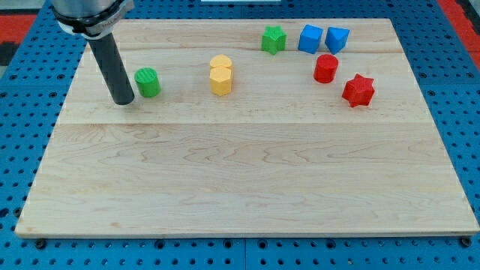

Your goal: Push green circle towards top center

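The green circle (148, 82), a short green cylinder, stands on the wooden board (247, 172) at the view's upper left. My tip (124, 100) rests on the board just left of it and slightly lower, a small gap apart. The dark rod rises from the tip toward the view's top left.
Two yellow blocks (220, 75) sit close together right of the green circle. A green star (274, 39), a blue cube (310, 38) and another blue block (336, 38) line the top right. A red cylinder (325, 68) and a red star (358, 90) lie below them.
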